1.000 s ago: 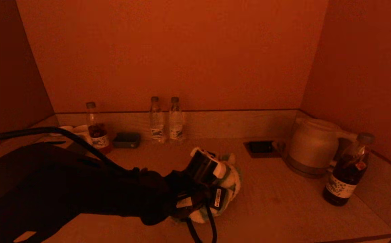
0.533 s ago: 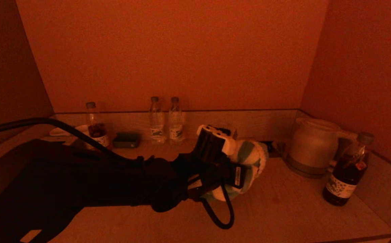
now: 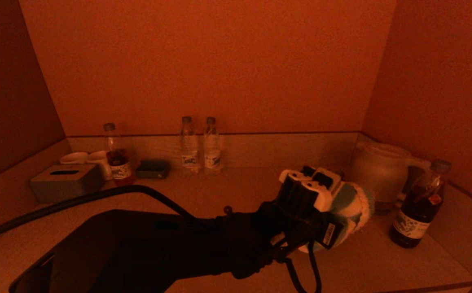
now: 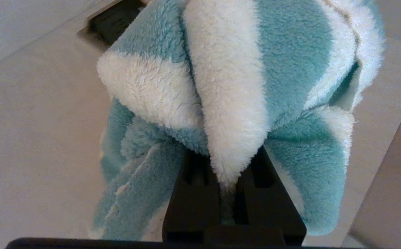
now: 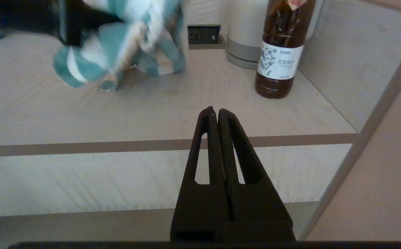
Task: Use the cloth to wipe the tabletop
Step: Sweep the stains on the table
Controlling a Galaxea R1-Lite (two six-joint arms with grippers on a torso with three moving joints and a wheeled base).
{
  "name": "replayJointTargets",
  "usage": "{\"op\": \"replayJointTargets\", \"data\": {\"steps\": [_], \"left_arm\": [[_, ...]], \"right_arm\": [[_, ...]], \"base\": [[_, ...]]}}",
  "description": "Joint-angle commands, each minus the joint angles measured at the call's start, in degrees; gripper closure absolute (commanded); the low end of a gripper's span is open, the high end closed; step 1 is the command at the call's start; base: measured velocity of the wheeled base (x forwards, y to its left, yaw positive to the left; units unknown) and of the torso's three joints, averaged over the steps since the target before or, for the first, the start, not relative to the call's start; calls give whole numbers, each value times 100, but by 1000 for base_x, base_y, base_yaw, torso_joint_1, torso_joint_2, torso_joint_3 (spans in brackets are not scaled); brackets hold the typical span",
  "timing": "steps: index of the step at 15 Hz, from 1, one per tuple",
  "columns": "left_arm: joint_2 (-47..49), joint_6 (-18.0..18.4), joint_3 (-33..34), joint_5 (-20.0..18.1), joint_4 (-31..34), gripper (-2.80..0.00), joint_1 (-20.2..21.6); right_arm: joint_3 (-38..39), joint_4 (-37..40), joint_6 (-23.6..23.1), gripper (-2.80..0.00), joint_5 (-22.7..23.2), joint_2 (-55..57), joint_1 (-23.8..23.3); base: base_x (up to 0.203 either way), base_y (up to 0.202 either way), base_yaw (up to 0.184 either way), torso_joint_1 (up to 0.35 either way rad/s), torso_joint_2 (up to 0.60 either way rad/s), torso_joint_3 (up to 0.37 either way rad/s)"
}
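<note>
The cloth (image 3: 352, 209) is a fluffy teal and white striped towel, bunched up. My left gripper (image 4: 226, 180) is shut on the cloth (image 4: 228, 86) and holds it on the wooden tabletop (image 3: 227, 191) at the right, close to the kettle. In the right wrist view the cloth (image 5: 117, 48) trails on the tabletop (image 5: 82, 107). My right gripper (image 5: 217, 112) is shut and empty, parked in front of the table's front edge, out of the head view.
A white kettle (image 3: 378, 175) and a dark drink bottle (image 3: 419, 207) stand at the right. Two water bottles (image 3: 201, 142), a small dark box (image 3: 153, 169), another bottle (image 3: 115, 156), cups (image 3: 85, 158) and a tissue box (image 3: 62, 181) line the back and left. A socket (image 5: 203, 34) lies by the kettle.
My left gripper has swept the cloth from the table's middle to the right, up to the kettle. The tissue box at the left has come into view.
</note>
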Motion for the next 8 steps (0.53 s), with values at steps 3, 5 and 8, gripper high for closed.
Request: {"op": "replayJointTargets", "data": {"steps": [3, 5, 8], "left_arm": [[382, 232, -125, -115, -26, 0, -61], [472, 239, -141, -191, -26, 0, -54], [593, 256, -141, -288, -307, 0, -7]], "right_arm": [[0, 2, -2, 0, 2, 7, 0], [0, 2, -2, 0, 2, 7, 0], [0, 2, -2, 0, 2, 7, 0]], "base": [[0, 0, 0, 0, 0, 0], [0, 0, 0, 0, 0, 0], [0, 0, 0, 0, 0, 0]]}}
